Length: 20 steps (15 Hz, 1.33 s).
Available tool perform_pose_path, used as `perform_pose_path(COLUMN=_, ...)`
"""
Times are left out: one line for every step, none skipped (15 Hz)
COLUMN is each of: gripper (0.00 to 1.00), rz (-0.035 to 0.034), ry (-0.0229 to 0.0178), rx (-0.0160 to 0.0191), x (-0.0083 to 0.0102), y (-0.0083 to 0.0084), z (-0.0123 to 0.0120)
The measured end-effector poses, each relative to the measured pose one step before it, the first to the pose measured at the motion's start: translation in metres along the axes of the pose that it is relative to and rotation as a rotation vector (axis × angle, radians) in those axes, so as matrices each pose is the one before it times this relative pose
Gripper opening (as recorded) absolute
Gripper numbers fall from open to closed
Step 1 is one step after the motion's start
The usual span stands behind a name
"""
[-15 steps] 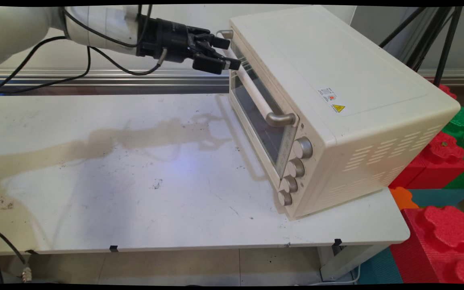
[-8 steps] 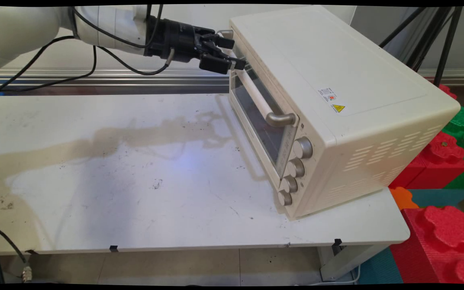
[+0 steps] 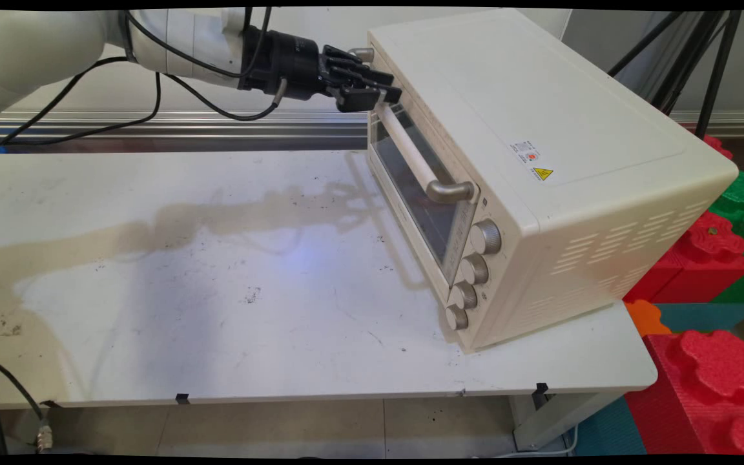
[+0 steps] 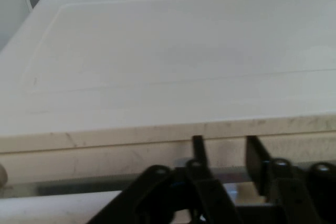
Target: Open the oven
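Since the earlier frame, tool (image 3: 378,93) has advanced rightward onto oven (image 3: 540,129) door handle (image 3: 411,155), upper centre. Fingers stand narrowly apart around the handle's far end; whether they grip it cannot be told. Handle's long axis runs diagonally down-right from them.

Cream oven (image 3: 540,129), white table (image 3: 217,290), red blocks (image 3: 714,368).

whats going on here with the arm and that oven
A white Kinova arm reaches in from the left, and its black gripper is at the far end of the door handle of a cream toaster oven on the white table. The fingers sit at the top edge of the door, which is closed. Red and green foam blocks lie to the right.
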Motion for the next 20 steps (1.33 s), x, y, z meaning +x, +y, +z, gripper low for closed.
perform_pose_path(gripper=0.00, rz=0.00072, ry=-0.00141, rx=-0.00056, x=-0.00014, y=0.00001, z=0.00089)
perform_pose_path(gripper=0.00, rz=0.00085, ry=-0.00245, rx=-0.00122, x=-0.00035, y=0.00006, z=0.00147)
perform_pose_path(gripper=0.00, rz=0.00085, ry=-0.00149, rx=-0.00098, x=-0.00011, y=0.00010, z=0.00099)
perform_pose_path(gripper=0.00, rz=0.00134, ry=-0.00220, rx=-0.00145, x=-0.00016, y=0.00010, z=0.00152)
perform_pose_path(gripper=0.00, rz=0.00101, ry=-0.00267, rx=-0.00189, x=-0.00028, y=0.00025, z=0.00176)
perform_pose_path(gripper=0.00, rz=0.00125, ry=-0.00290, rx=-0.00205, x=-0.00029, y=0.00031, z=0.00163)
perform_pose_path(gripper=0.00, rz=0.00079, ry=-0.00268, rx=-0.00133, x=-0.00035, y=0.00015, z=0.00114)
perform_pose_path(gripper=0.00, rz=0.00049, ry=-0.00182, rx=-0.00078, x=-0.00027, y=0.00008, z=0.00066)
perform_pose_path(gripper=0.00, rz=0.00090, ry=-0.00294, rx=-0.00119, x=-0.00046, y=0.00000, z=0.00104)
perform_pose_path(gripper=0.00, rz=0.00078, ry=-0.00183, rx=-0.00013, x=-0.00038, y=-0.00013, z=0.00027)
perform_pose_path(gripper=0.00, rz=0.00092, ry=-0.00292, rx=-0.00057, x=-0.00060, y=-0.00012, z=0.00025)
perform_pose_path(gripper=0.00, rz=0.00077, ry=-0.00234, rx=-0.00066, x=-0.00038, y=-0.00011, z=0.00002)
perform_pose_path(gripper=0.00, rz=0.00129, ry=-0.00306, rx=-0.00031, x=-0.00078, y=-0.00041, z=-0.00041)
perform_pose_path(gripper=0.00, rz=0.00195, ry=-0.00399, rx=-0.00233, x=-0.00067, y=-0.00049, z=-0.00019)
perform_pose_path(gripper=0.00, rz=0.00244, ry=-0.00555, rx=-0.00205, x=-0.00137, y=-0.00044, z=-0.00125)
perform_pose_path(gripper=0.00, rz=0.00217, ry=-0.00524, rx=-0.00183, x=-0.00144, y=-0.00031, z=-0.00149)
perform_pose_path(gripper=0.00, rz=0.00180, ry=-0.00405, rx=-0.00207, x=-0.00122, y=-0.00008, z=-0.00110)
perform_pose_path(gripper=0.00, rz=0.00296, ry=-0.00620, rx=-0.00221, x=-0.00202, y=-0.00009, z=-0.00219)
perform_pose_path(gripper=0.00, rz=0.00391, ry=-0.00734, rx=-0.00368, x=-0.00239, y=-0.00005, z=-0.00225)
perform_pose_path(gripper=0.00, rz=0.00376, ry=-0.00716, rx=-0.00360, x=-0.00261, y=-0.00003, z=-0.00251)
